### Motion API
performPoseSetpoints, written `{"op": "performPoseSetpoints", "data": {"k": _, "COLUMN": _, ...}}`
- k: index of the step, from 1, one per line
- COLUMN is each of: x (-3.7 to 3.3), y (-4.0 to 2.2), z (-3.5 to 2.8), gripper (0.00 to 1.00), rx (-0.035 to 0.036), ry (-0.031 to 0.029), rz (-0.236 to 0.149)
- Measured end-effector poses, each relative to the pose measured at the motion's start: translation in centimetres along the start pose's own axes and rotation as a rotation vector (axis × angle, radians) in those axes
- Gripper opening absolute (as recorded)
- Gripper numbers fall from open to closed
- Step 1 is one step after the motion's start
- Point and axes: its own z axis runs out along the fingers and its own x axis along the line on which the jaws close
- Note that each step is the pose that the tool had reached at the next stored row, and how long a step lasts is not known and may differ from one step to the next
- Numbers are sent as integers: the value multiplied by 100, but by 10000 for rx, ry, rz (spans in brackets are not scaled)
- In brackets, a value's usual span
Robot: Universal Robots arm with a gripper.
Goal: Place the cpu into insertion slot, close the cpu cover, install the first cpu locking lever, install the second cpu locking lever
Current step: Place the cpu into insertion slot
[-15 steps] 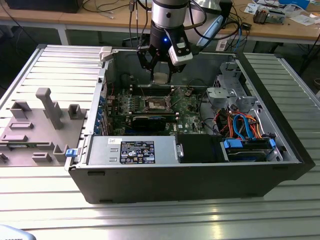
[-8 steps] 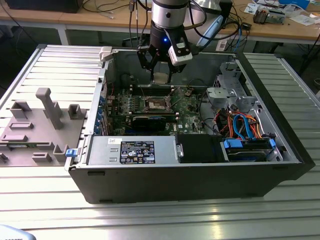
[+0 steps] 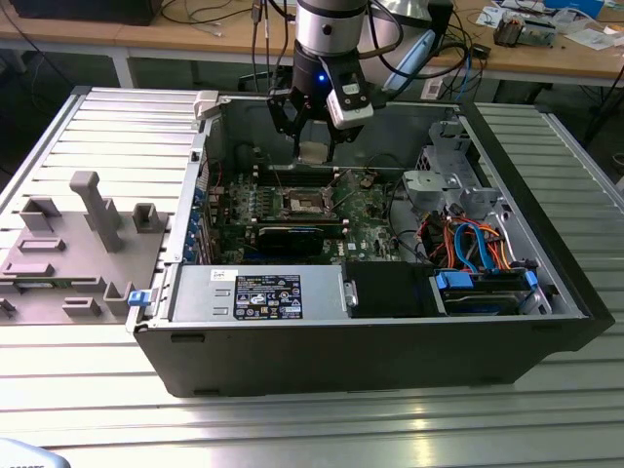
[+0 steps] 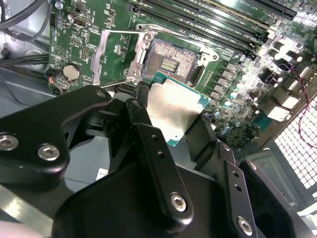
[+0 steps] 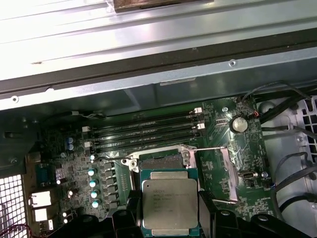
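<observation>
cpu (image 4: 173, 111) in claw (image 4: 172, 121), near insertion slot (image 4: 171, 62)

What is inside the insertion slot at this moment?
Nothing sits in the insertion slot: its bare contact field shows in the second wrist view, with the cpu cover swung open beside it. The cpu, held in the gripper, hides one edge of the slot.

open black computer case (image 3: 370, 346) on a slatted metal table (image 3: 292, 429), grey fixture block (image 3: 83, 249) beside it
</observation>
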Motion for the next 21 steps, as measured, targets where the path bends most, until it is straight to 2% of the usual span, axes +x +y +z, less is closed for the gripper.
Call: {"op": "performPoseSetpoints", "data": {"k": 21, "x": 0, "y": 0, "z": 3, "gripper": 55, "rx": -6, "ry": -30, "rz": 330}}
